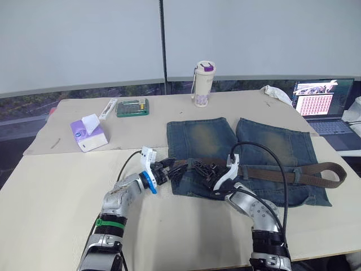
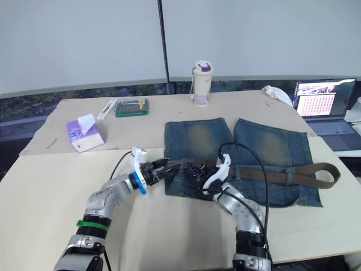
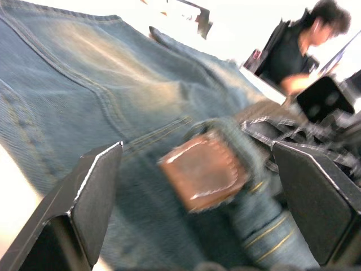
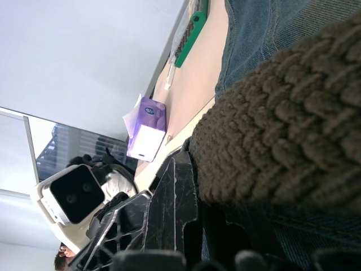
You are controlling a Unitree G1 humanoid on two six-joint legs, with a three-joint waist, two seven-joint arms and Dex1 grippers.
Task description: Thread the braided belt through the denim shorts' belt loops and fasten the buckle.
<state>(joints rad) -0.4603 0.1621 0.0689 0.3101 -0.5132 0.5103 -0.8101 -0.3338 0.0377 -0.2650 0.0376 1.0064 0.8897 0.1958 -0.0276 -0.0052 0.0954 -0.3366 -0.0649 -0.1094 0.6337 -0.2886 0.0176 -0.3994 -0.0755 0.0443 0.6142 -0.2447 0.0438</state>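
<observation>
The denim shorts (image 1: 271, 144) lie flat on the table, waistband nearest me. The braided belt (image 1: 282, 174) runs along the waistband under a belt loop (image 1: 295, 176) and curls back in a fold past the shorts' right side. My left gripper (image 1: 169, 168) is at the waistband's left end, open. In the left wrist view its fingers (image 3: 90, 192) stand wide apart around the belt's brown leather tip (image 3: 203, 172), which pokes out beside a belt loop (image 3: 251, 175). Just to the right, my right gripper (image 1: 206, 174) is shut on the braided belt (image 4: 282, 124). I cannot make out the buckle.
At the back of the table stand a white bottle with a purple lid (image 1: 203, 84), a green box (image 1: 133, 107) and a purple tissue box (image 1: 87, 134). An open laptop (image 1: 321, 104) and a white cloth (image 1: 276, 93) sit far right. A person (image 3: 293, 53) is beyond the table.
</observation>
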